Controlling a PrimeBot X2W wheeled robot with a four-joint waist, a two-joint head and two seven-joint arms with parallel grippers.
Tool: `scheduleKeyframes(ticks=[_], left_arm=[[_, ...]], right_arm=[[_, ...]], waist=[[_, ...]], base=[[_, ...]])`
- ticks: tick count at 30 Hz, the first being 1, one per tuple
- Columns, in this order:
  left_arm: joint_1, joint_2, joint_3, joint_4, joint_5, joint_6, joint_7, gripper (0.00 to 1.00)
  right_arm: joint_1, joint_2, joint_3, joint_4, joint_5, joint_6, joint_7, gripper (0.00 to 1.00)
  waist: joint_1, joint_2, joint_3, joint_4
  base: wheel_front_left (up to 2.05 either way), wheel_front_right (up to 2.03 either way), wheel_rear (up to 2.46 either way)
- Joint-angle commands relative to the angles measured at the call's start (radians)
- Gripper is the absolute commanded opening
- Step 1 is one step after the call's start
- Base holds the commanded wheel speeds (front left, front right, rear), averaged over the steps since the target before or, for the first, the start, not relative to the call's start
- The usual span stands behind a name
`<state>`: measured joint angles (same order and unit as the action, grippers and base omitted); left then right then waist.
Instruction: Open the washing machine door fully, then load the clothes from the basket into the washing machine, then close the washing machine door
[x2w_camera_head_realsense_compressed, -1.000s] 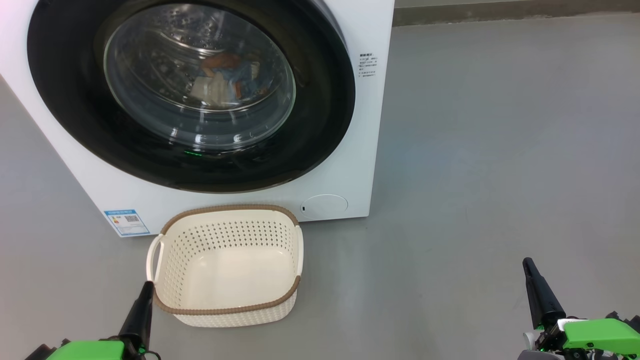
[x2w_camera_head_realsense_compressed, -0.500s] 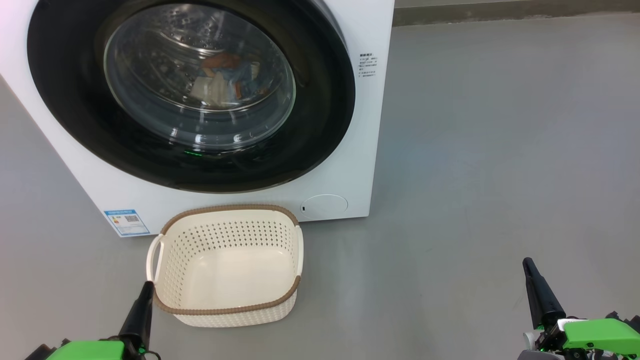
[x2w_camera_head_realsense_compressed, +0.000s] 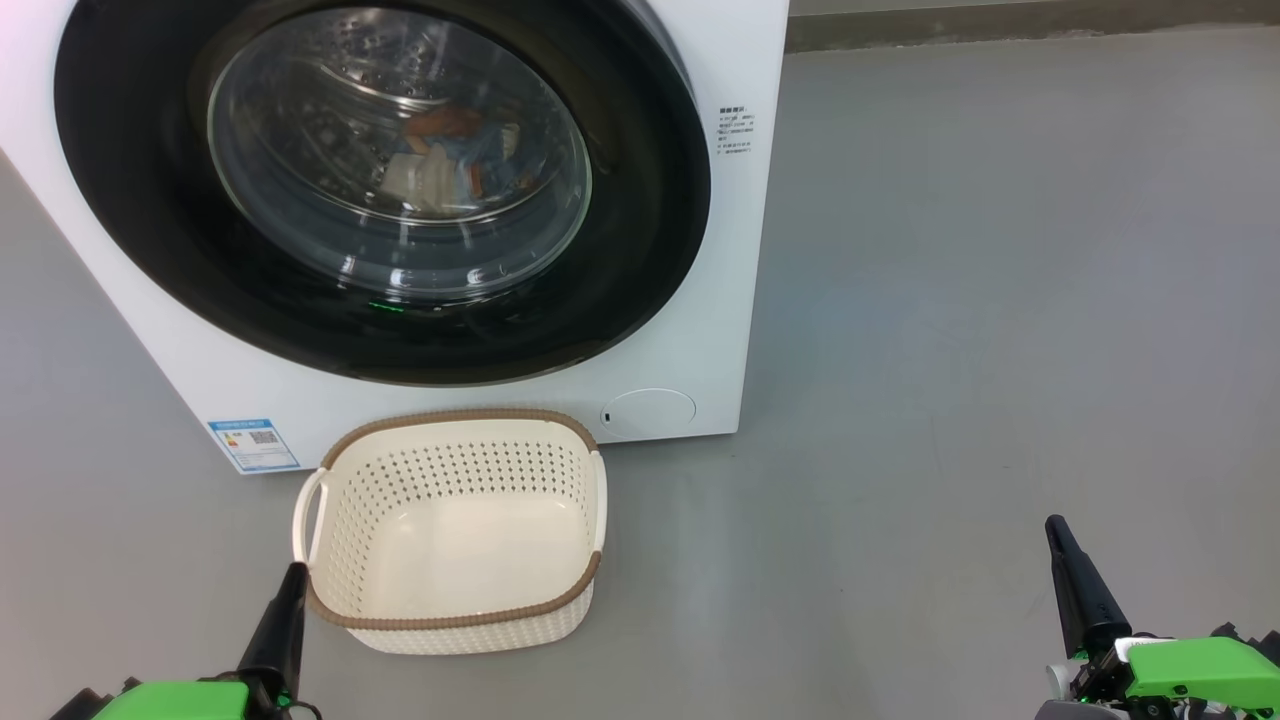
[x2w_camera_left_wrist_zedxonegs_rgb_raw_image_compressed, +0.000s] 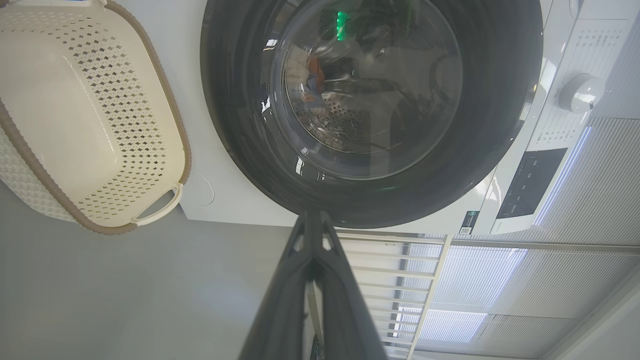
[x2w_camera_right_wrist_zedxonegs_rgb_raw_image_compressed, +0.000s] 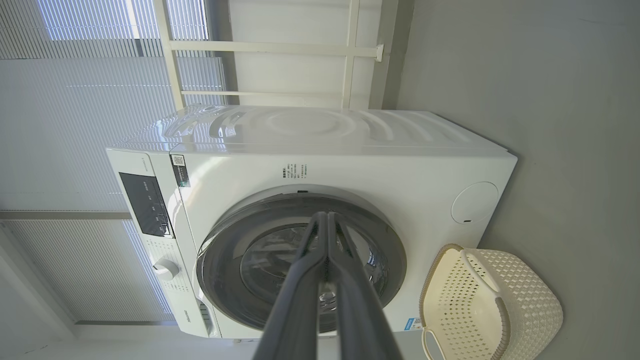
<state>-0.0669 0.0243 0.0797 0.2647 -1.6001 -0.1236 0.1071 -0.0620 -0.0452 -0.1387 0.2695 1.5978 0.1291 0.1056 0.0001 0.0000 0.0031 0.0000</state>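
Observation:
The washing machine (x2w_camera_head_realsense_compressed: 690, 330) stands ahead with its black-rimmed door (x2w_camera_head_realsense_compressed: 640, 230) closed flat against the front. Through the glass I see the clothes (x2w_camera_head_realsense_compressed: 450, 160), blue, orange and white, lying in the drum; they also show faintly in the left wrist view (x2w_camera_left_wrist_zedxonegs_rgb_raw_image_compressed: 312, 82). The cream basket (x2w_camera_head_realsense_compressed: 450, 625) sits on the floor before the machine with nothing in it. My left gripper (x2w_camera_head_realsense_compressed: 295, 572) is shut and empty, its tip just left of the basket's near corner. My right gripper (x2w_camera_head_realsense_compressed: 1055, 525) is shut and empty, far right over bare floor. Both wrist views show closed fingers (x2w_camera_left_wrist_zedxonegs_rgb_raw_image_compressed: 312, 220) (x2w_camera_right_wrist_zedxonegs_rgb_raw_image_compressed: 326, 217).
Grey floor (x2w_camera_head_realsense_compressed: 1000, 300) spreads wide to the right of the machine. A wall base (x2w_camera_head_realsense_compressed: 1000, 25) runs along the far edge. A round flap (x2w_camera_head_realsense_compressed: 650, 410) sits low on the machine's front, a blue label (x2w_camera_head_realsense_compressed: 252, 443) at its lower left. Window blinds (x2w_camera_right_wrist_zedxonegs_rgb_raw_image_compressed: 75, 75) stand behind the machine.

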Motion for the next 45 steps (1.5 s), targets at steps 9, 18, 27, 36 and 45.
scheduleKeyframes(ticks=[9, 18, 27, 36, 45], left_arm=[[-0.041, 0.026, 0.034, -0.02, -0.009, -0.007, 0.006, 0.0], [-0.041, 0.026, 0.034, -0.02, -0.009, -0.007, 0.006, 0.0], [-0.041, 0.026, 0.034, -0.02, -0.009, -0.007, 0.006, 0.0], [-0.041, 0.026, 0.034, -0.02, -0.009, -0.007, 0.006, 0.0], [-0.041, 0.026, 0.034, -0.02, -0.009, -0.007, 0.006, 0.0]], right_arm=[[-0.046, -0.005, 0.024, -0.025, 0.01, 0.002, 0.009, 0.0], [-0.046, -0.005, 0.024, -0.025, 0.01, 0.002, 0.008, 0.0], [-0.046, -0.005, 0.024, -0.025, 0.01, 0.002, 0.008, 0.0], [-0.046, -0.005, 0.024, -0.025, 0.01, 0.002, 0.008, 0.0], [-0.046, -0.005, 0.024, -0.025, 0.01, 0.002, 0.008, 0.0]], waist=[[0.0, 0.0, 0.0, 0.0], [0.0, 0.0, 0.0, 0.0], [0.0, 0.0, 0.0, 0.0], [0.0, 0.0, 0.0, 0.0], [0.0, 0.0, 0.0, 0.0]], base=[[0.0, 0.0, 0.0], [0.0, 0.0, 0.0], [0.0, 0.0, 0.0], [0.0, 0.0, 0.0], [0.0, 0.0, 0.0]])
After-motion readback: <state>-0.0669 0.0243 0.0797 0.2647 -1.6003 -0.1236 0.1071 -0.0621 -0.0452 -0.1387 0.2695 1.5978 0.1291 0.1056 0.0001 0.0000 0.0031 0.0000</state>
